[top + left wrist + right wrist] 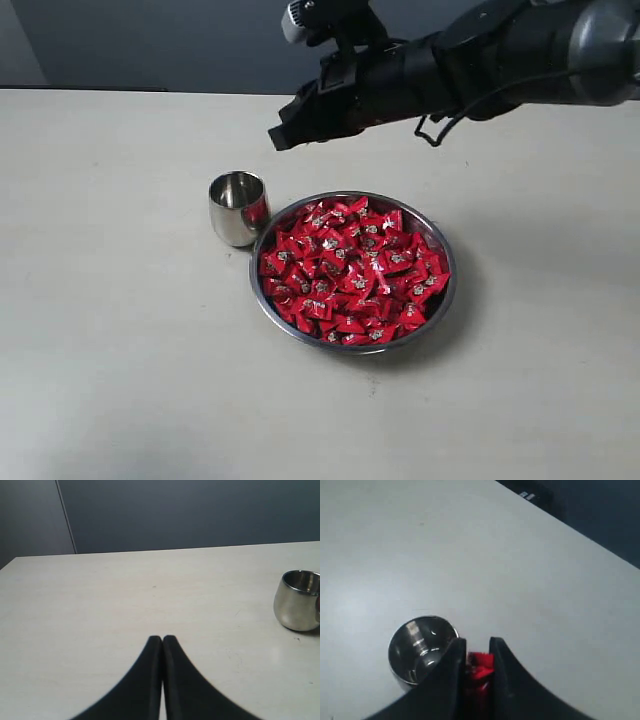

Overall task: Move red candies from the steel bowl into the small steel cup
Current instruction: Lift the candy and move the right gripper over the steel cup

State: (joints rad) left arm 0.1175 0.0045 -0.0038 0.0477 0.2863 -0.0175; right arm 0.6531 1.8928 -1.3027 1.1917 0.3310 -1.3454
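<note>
The steel bowl (270, 300) sits mid-table, filled with many red candies (350, 270). The small steel cup (238, 207) stands upright just left of the bowl, touching or nearly touching its rim; its inside looks empty (420, 650). My right gripper (280, 138) hangs in the air above and slightly behind the cup, shut on one red candy (480, 662) pinched between its black fingers (451, 675). My left gripper (162, 639) is shut with nothing in it, well above bare table, with the cup (297, 600) off to one side. The left arm does not show in the exterior view.
A pale tabletop (120, 330) spreads around the bowl and cup. A dark wall (150, 40) runs behind the table's far edge. The right arm (500, 60) reaches in from the upper right above the bowl.
</note>
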